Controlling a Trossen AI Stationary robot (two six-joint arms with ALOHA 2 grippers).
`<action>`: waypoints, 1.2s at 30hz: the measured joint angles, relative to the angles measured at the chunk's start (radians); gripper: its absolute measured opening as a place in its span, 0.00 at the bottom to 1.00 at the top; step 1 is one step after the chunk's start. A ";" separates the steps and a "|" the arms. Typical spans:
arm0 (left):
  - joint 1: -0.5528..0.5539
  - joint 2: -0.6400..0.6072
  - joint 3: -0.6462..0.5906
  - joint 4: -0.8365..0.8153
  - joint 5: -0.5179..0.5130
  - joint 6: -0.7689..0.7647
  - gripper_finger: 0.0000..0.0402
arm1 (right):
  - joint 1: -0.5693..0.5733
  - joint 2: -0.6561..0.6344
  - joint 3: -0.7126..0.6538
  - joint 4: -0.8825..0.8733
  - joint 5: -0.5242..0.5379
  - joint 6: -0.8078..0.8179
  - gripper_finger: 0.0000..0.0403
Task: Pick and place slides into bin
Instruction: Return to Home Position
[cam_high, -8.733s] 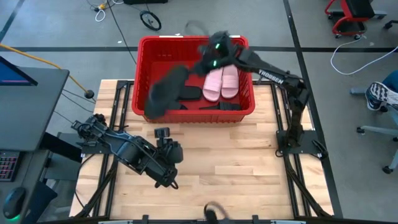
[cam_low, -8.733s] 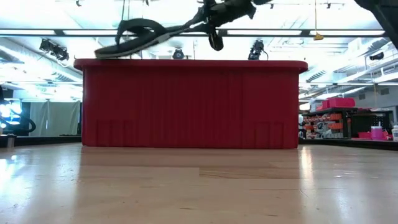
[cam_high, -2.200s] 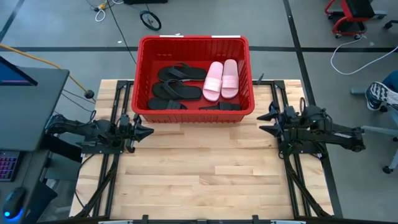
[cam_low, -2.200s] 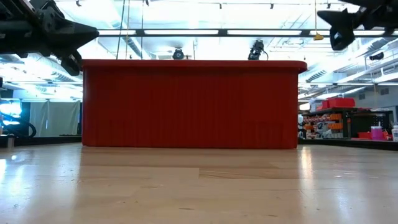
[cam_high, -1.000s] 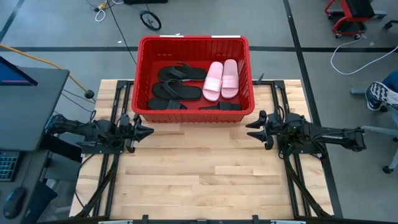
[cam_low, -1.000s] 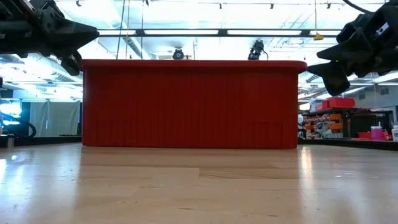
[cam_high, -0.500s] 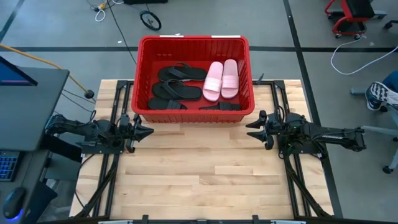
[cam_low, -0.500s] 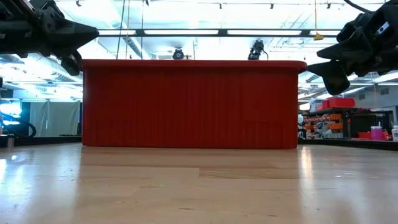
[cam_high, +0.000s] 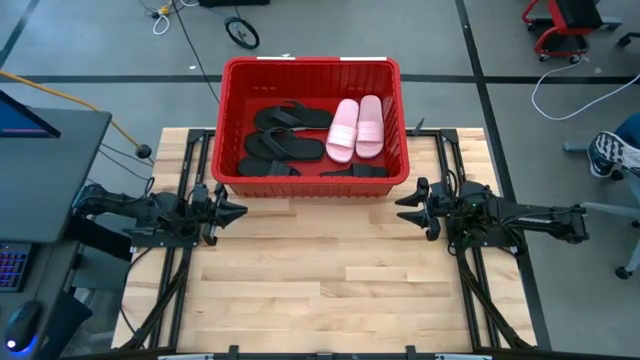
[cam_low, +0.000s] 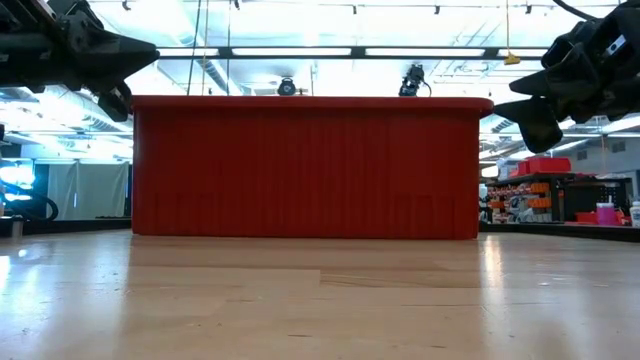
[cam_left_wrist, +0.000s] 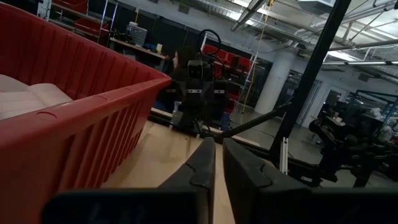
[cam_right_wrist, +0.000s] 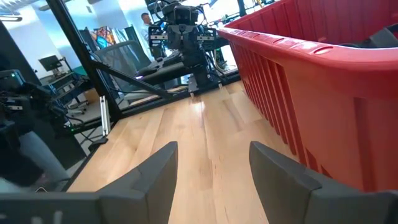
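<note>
Left gripper (cam_high: 240, 211) hovers over the table's (cam_high: 320, 290) left edge, fingers pressed nearly together, holding nothing. Right gripper (cam_high: 403, 207) faces it from the right edge, fingers half open and empty. Just behind them stands the bin (cam_high: 230, 120), with the slides (cam_high: 355, 128) inside, pink pair side by side and black ones beside them.

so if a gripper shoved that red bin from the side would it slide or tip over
Probably slide rather than tip: the red bin is wide and low, flat on the smooth wooden table. Likely light for its size, being ribbed plastic holding only sandals such as the pink slides. Its walls might flex slightly first.
</note>
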 joint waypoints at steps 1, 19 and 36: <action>0.000 0.000 0.000 0.000 0.000 0.000 0.08 | 0.000 0.000 0.000 0.000 0.000 0.000 0.51; 0.000 0.000 0.000 0.000 0.000 0.000 0.09 | 0.000 0.000 0.001 0.000 0.000 0.000 0.51; 0.000 0.000 0.000 0.000 0.000 0.000 0.09 | 0.000 0.000 0.001 0.000 0.000 0.000 0.51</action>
